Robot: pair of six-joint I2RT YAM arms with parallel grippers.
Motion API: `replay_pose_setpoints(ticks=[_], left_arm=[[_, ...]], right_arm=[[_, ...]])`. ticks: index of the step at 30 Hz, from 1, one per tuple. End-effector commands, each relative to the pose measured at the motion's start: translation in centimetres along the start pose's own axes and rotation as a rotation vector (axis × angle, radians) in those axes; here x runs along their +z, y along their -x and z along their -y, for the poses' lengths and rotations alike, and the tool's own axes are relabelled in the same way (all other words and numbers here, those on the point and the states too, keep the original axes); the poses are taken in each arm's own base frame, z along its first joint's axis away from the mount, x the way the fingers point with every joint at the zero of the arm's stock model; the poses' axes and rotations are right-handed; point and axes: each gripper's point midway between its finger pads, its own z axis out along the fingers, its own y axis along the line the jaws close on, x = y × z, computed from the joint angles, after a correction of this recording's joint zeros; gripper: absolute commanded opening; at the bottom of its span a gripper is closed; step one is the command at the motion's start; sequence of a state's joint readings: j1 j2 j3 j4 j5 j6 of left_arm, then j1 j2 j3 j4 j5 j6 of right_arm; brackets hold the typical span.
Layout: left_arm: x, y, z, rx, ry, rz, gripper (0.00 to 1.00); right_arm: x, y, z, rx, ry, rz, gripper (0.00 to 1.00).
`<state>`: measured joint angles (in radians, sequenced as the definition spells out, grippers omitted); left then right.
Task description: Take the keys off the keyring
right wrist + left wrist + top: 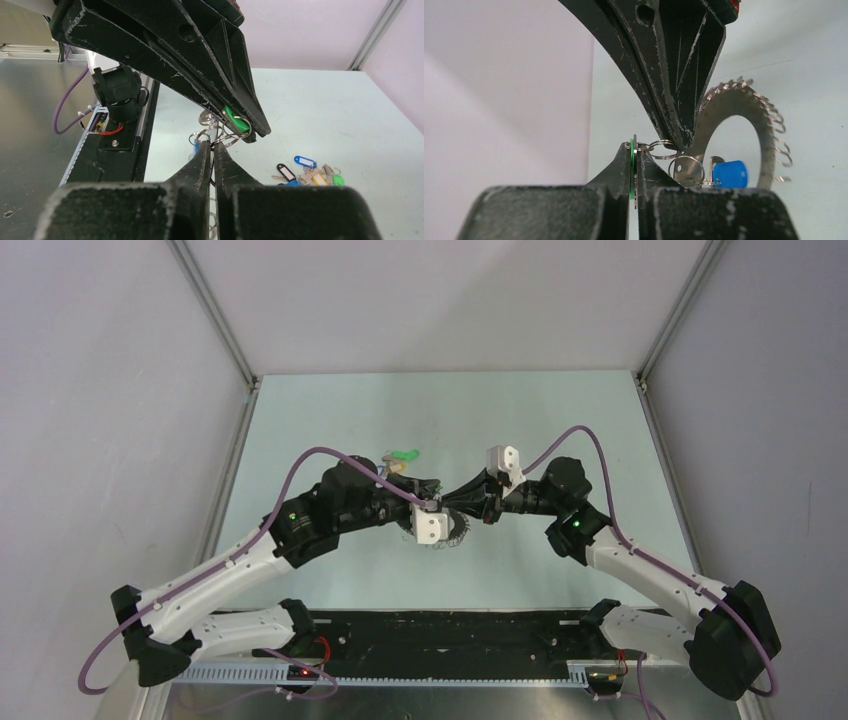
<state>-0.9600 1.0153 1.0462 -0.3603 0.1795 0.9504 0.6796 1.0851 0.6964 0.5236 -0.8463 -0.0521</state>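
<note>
The keyring [758, 131] is a large thin silver ring fringed with small keys and split rings; in the top view it hangs [456, 533] under the two meeting grippers. My left gripper [635, 150] is shut on a green-tagged key [632, 167] linked to the keyring by small rings. My right gripper [214, 149] is shut on the keyring's edge; in the left wrist view its fingers [674, 75] come down from above. A blue-tagged key [730, 173] hangs on the ring. In the top view the left gripper [447, 504] and right gripper [466, 507] meet tip to tip.
A loose heap of coloured-tagged keys [306, 172] lies on the pale green table, shown in the top view [400, 458] just behind the left gripper. Metal frame posts and white walls enclose the table [560, 420]. A black base strip [450, 635] runs along the near edge.
</note>
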Motion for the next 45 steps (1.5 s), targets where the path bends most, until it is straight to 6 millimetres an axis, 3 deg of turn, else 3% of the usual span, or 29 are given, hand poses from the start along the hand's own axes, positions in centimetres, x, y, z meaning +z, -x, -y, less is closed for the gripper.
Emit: replay_pose_setpoints(ticks=[1,6,17,23,28,30,31,32,33,35,38,45], left_arm=[[-0.8,2.2,-2.5,0.018,0.097,0.075,0.0],[-0.8,1.7,-2.5,0.027,0.106,0.052,0.0],[-0.9,0.6,-1.9,0.135,0.111,0.014,0.0],[-1.2,0.5,-2.2,0.143,0.134,0.011,0.0],[-1.3,0.6,-2.3,0.144,0.144,0.02,0.0],[-1.3,0.7,-2.3,0.144,0.148,0.022,0.0],[-1.3,0.7,-2.4,0.143,0.151,0.021,0.0],[-1.3,0.7,-2.4,0.143,0.152,0.021,0.0],[-1.3,0.6,-2.4,0.142,0.154,0.02,0.0],[-1.4,0.7,-2.4,0.142,0.155,0.025,0.0],[-1.7,1.0,-2.5,0.149,0.163,0.037,0.0],[-1.8,1.3,-2.2,0.159,0.157,0.061,0.0]], right_arm=[[0.6,2.5,0.2,-0.027,-0.001,0.053,0.0],[0.8,3.9,0.8,0.115,-0.017,0.061,0.0],[1.2,4.5,1.8,0.584,-0.026,-0.007,0.0],[1.0,3.9,3.3,0.857,-0.056,-0.025,0.0],[1.1,2.0,4.6,1.054,-0.142,-0.058,0.0],[1.3,2.2,4.2,1.068,-0.111,-0.062,0.0],[1.4,2.5,4.1,1.057,-0.096,-0.056,0.05],[1.3,2.7,3.8,1.051,-0.077,-0.061,0.12],[1.2,2.8,3.6,1.046,-0.072,-0.062,0.28],[0.6,2.8,3.4,0.984,-0.074,-0.075,0.43],[-0.3,2.6,3.1,0.892,-0.093,-0.097,0.53],[-2.2,2.4,3.3,0.637,-0.134,-0.13,0.55]])
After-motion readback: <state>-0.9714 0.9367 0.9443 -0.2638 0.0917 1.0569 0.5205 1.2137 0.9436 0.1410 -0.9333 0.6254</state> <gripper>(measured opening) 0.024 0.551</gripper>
